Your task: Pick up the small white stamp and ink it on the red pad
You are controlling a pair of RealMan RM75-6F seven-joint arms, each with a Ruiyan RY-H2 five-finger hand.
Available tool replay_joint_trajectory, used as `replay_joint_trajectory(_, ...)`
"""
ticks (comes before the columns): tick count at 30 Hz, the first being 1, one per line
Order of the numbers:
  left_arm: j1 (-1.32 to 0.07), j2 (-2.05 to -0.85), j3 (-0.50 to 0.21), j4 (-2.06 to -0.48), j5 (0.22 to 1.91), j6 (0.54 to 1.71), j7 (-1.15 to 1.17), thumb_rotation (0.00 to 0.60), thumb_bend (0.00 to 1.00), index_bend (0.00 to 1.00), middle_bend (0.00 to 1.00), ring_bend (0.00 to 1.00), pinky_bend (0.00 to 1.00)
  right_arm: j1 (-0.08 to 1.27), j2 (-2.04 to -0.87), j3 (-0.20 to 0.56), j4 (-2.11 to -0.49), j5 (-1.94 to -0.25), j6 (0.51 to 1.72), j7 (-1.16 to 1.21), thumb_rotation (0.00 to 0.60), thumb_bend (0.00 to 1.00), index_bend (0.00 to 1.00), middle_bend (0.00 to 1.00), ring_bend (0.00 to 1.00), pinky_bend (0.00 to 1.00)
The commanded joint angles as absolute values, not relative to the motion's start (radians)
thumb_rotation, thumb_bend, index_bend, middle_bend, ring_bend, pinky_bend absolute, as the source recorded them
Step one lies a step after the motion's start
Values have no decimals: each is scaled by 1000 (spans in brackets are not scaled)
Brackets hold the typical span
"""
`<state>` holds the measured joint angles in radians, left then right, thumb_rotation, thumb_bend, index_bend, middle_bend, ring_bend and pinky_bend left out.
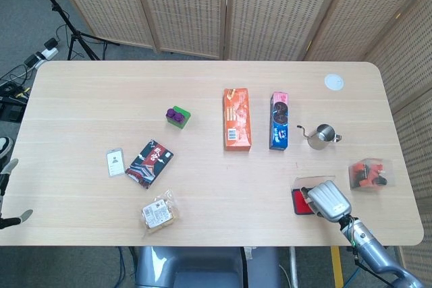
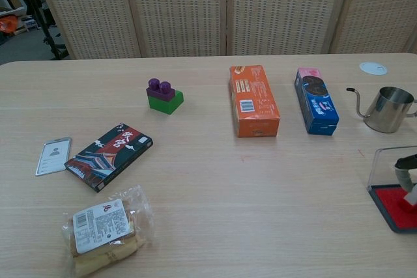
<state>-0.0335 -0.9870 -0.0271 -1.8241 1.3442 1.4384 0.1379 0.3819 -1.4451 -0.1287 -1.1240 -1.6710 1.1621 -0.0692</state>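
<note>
The red ink pad lies in a black case near the table's front right, its clear lid standing up behind it. My right hand hovers over the pad and hides most of it from the head view. In the chest view, at the frame's right edge, a small white stamp hangs from its fingers with its lower end on the red surface. Only fingertips of my left hand show at the far left, off the table, spread apart with nothing in them.
Behind the pad stand a steel pitcher, a blue biscuit box and an orange box. A clear box of orange parts sits to the right. Further left are a green-purple block, a dark box, a card and a snack packet.
</note>
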Motion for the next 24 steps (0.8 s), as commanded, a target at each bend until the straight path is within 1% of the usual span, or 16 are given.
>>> replay_joint_trajectory(1,-33,-987,-27,-1824,1345,1439,138,600,0,0,0,0,0,382,-1444,-129,-1123,-1671,1161,-66,600,517,546,920,975,1000)
replay_joint_trajectory(15,-32,-986,-26,-1824,1347,1440,135,600,0,0,0,0,0,381,-1443,-128,-1125,-1670,1155,-59,600,517,546,920,975,1000)
replay_joint_trajectory(24,-29,-984,-25,-1824,1351,1446,131,600,0,0,0,0,0,383,-1400,-123,-1191,-1689,1190,-75,600,517,546,920,976,1000)
